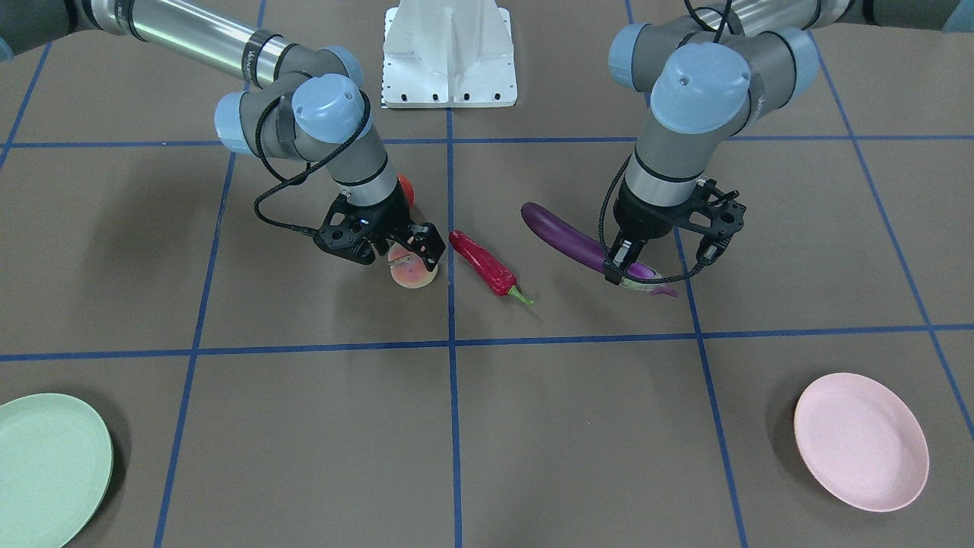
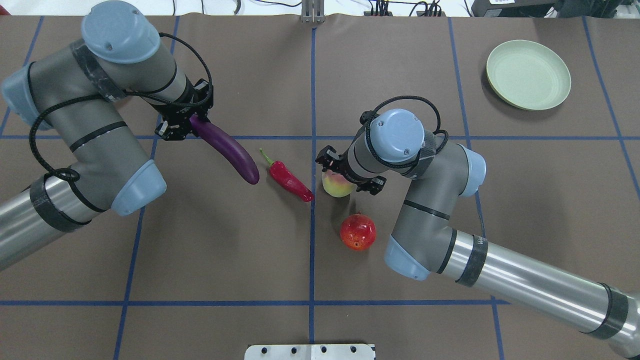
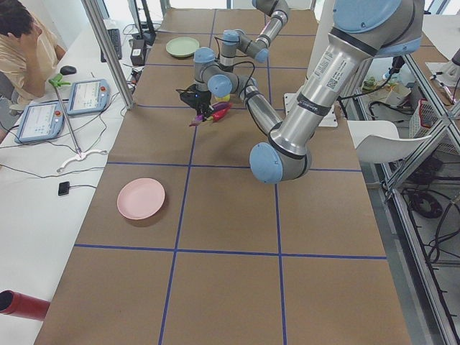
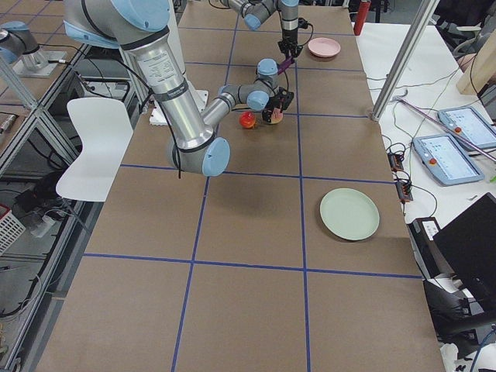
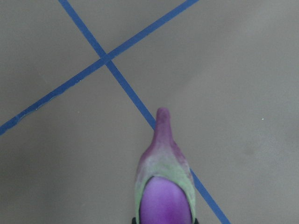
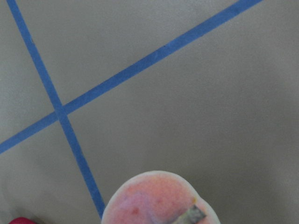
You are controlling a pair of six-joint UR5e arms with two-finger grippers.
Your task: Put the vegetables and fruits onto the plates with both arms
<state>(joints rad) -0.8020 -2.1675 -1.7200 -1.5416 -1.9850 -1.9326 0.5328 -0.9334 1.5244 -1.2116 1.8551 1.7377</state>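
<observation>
A: Nearest the front camera sit the two plates, the mint plate (image 1: pixel 49 464) at one corner of the bench (image 1: pixel 533 426) and the pink plate (image 1: pixel 860 441) at the other. There's nothing on either, and both are well apart from the produce.

B: That's the worry, a long carry. The left arm (image 1: pixel 685 137) has its jaws clamped on the eggplant (image 1: pixel 567 237) right by the green cap, so the whole purple body sticks out to one side.

A: Glossy skin, gripped at one end. On a fast swing it could pivot in the jaws or slide out.

B: Its free tip is near the chili (image 1: pixel 483 262) too, so a careless sweep might flick that away. Whether the eggplant is clear of the bench, neither of them can tell.

A: The right arm (image 1: pixel 342 144) has its jaws open around the peach (image 1: pixel 412 274), just beside the chili's blunt end.

B: It's round and probably soft. An off-centre squeeze could pop it free and send it rolling.

A: The pomegranate (image 2: pixel 358 231) sits just beside that arm's wrist. A turn toward the mint plate could nudge it.

B: And the eggplant looks long against the pink plate. Landed off-centre, it may tip over the rim.
</observation>
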